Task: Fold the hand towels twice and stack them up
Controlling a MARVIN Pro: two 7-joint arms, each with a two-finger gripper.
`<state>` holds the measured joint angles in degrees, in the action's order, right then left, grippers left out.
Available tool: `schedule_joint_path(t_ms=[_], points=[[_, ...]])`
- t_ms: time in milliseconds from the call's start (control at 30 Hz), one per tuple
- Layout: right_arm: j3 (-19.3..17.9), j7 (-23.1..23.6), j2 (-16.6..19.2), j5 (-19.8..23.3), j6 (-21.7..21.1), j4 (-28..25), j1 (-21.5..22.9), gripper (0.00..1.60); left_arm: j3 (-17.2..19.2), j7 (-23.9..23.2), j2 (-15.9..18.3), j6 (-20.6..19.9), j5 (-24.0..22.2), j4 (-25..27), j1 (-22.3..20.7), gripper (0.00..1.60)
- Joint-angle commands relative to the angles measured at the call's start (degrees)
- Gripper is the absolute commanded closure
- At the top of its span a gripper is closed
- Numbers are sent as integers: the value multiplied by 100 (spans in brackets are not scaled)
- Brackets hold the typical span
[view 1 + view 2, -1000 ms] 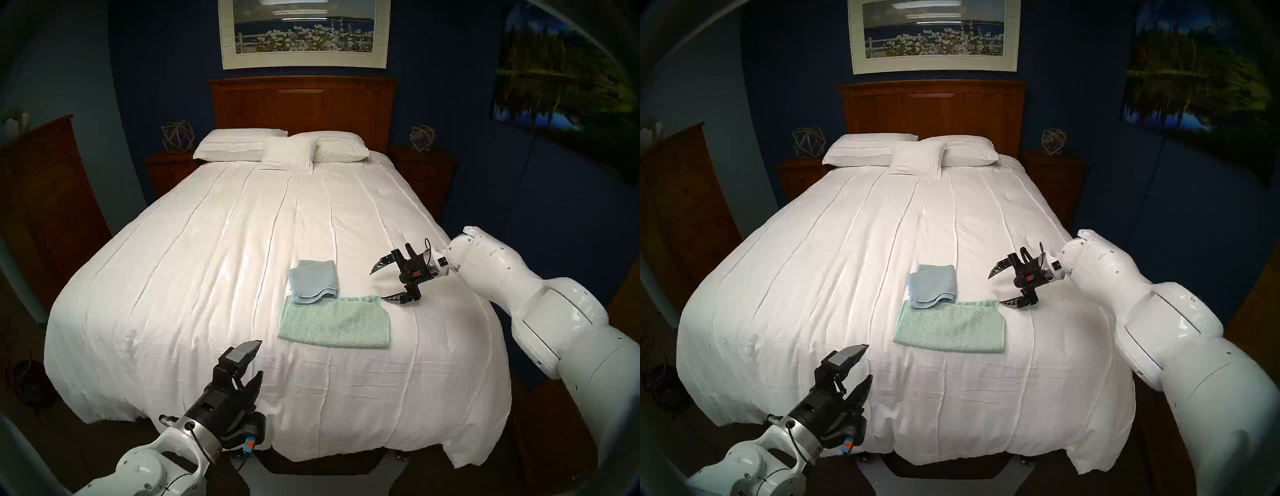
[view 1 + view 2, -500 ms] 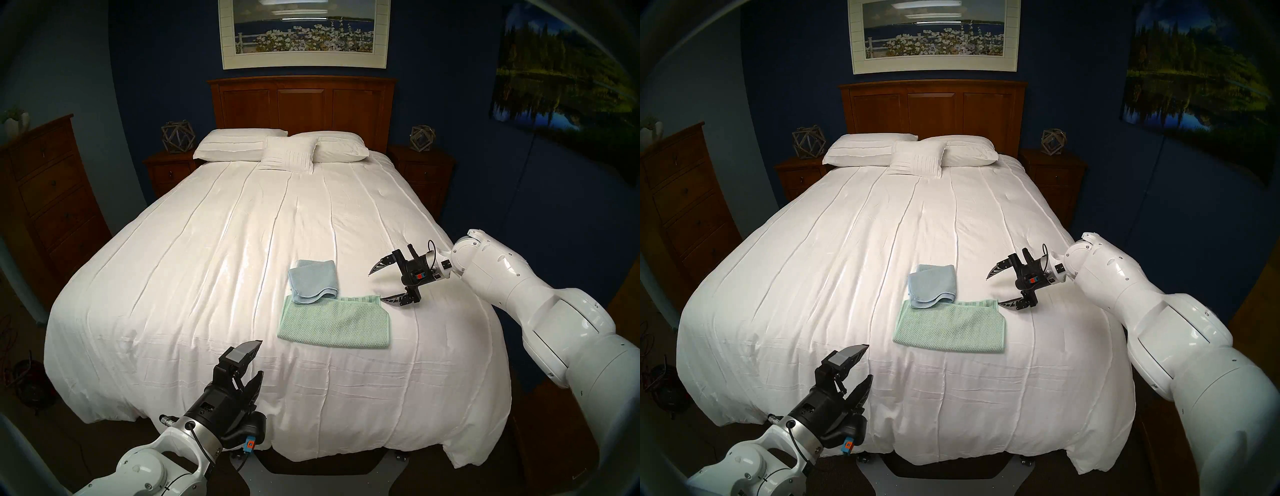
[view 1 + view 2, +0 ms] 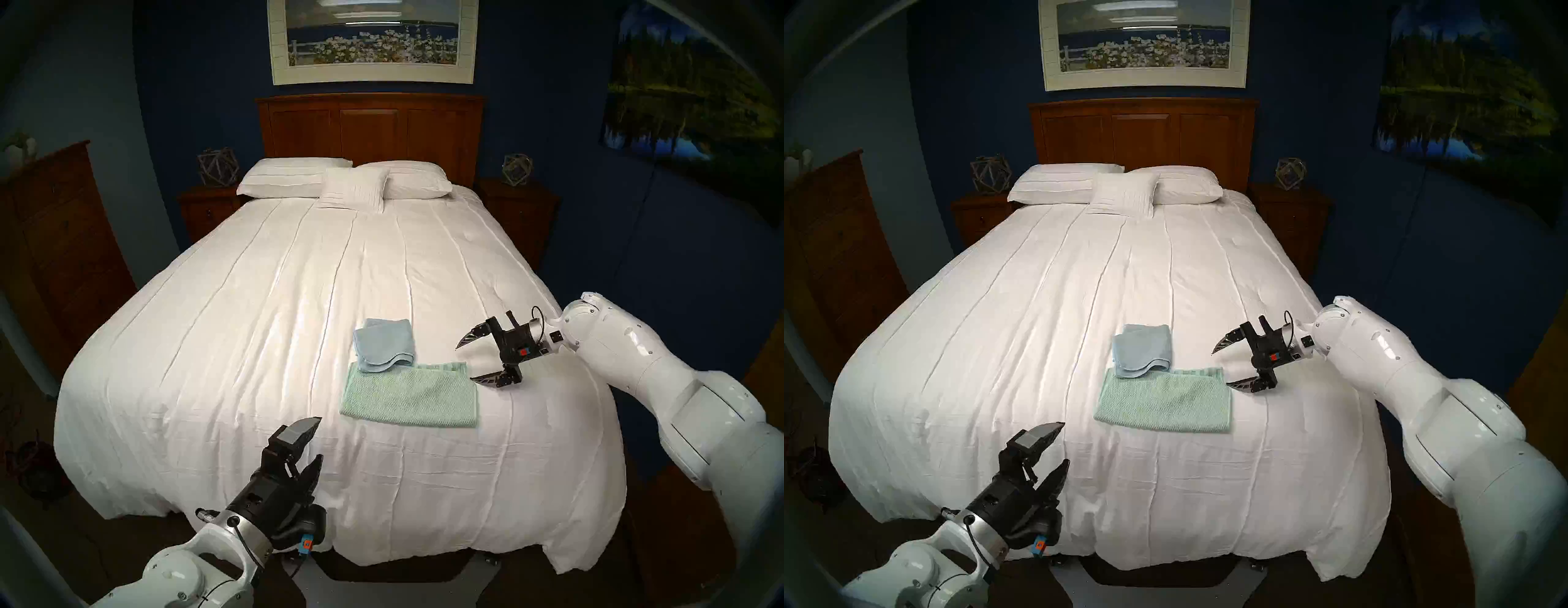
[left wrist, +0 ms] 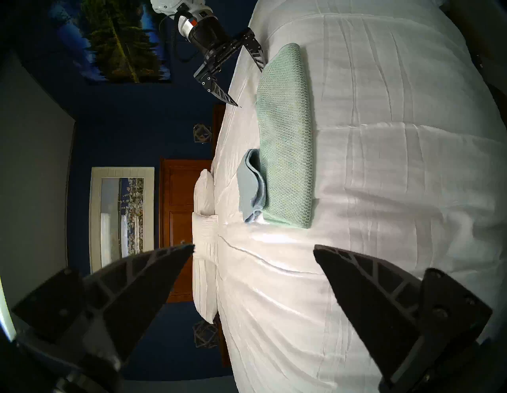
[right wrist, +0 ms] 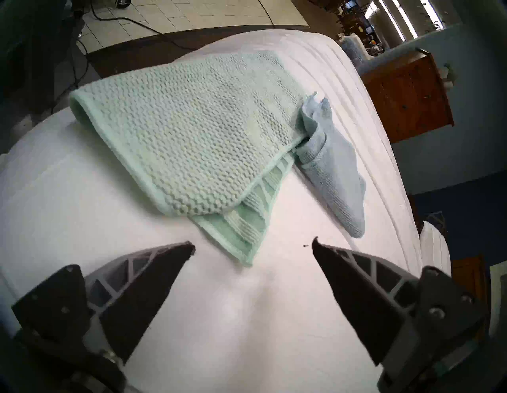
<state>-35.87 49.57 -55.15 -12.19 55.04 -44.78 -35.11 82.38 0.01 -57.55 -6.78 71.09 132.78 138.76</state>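
A mint green waffle towel (image 3: 409, 395) lies folded as a long rectangle on the white bedspread (image 3: 254, 339) near the foot of the bed. A light blue towel (image 3: 384, 344) lies folded behind it, its near edge resting on the green towel's far left edge. Both show in the left wrist view, green (image 4: 285, 137) and blue (image 4: 251, 186), and in the right wrist view, green (image 5: 192, 131) and blue (image 5: 334, 175). My right gripper (image 3: 463, 358) is open and empty, just right of the green towel's far right corner (image 5: 241, 247). My left gripper (image 3: 317, 437) is open and empty, near the bed's foot.
White pillows (image 3: 343, 180) lie at the wooden headboard (image 3: 369, 127). Nightstands (image 3: 208, 210) stand on both sides and a dresser (image 3: 55, 246) at the left. The bed's foot edge (image 3: 382, 552) drops off close to me.
My right gripper has drawn slightly back to the right, staying open. The towels and the left arm have not moved.
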Motion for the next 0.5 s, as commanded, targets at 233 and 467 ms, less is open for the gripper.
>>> schedule_joint_path(t_ms=[233,467], points=[[-33,97,690,533,-4,-1210,-311,0,-5,27,-4,7,1,100,-13,0],[178,243,1196,604,-4,-1627,-765,0,-8,26,-4,6,1,93,-18,0]])
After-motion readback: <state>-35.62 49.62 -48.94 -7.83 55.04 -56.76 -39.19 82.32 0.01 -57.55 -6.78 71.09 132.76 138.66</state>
